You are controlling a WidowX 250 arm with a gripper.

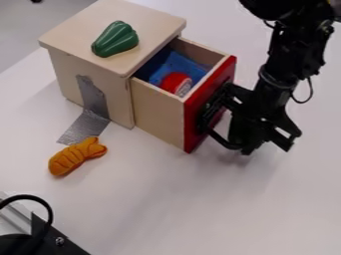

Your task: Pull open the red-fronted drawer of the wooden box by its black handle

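Gripper (208, 120), black, sits right up against the red front (224, 78) of the wooden drawer (156, 109), around the dark pull there; whether it is open or closed on that pull, I can't tell. Its arm (276, 74) slants down from the upper right of the view. The drawer itself stands partway out of a pale wooden box (70, 74), toward the arm. Looking into it, I can see something blue (174, 63) lying inside, and a round red thing (174, 81) with a pale, marked face resting by it, near the front.

Up on the box's flat top lies a green, ribbed toy vegetable (115, 40). Silver tape (85, 127) runs down the box's side and out onto the white table (200, 209). Just beyond the tape's end, on the table, lies an orange toy (75, 157) with a grooved body and a forked end. Over in the lower left corner there's a black cable (48, 206) looping above some dark equipment (63, 244).
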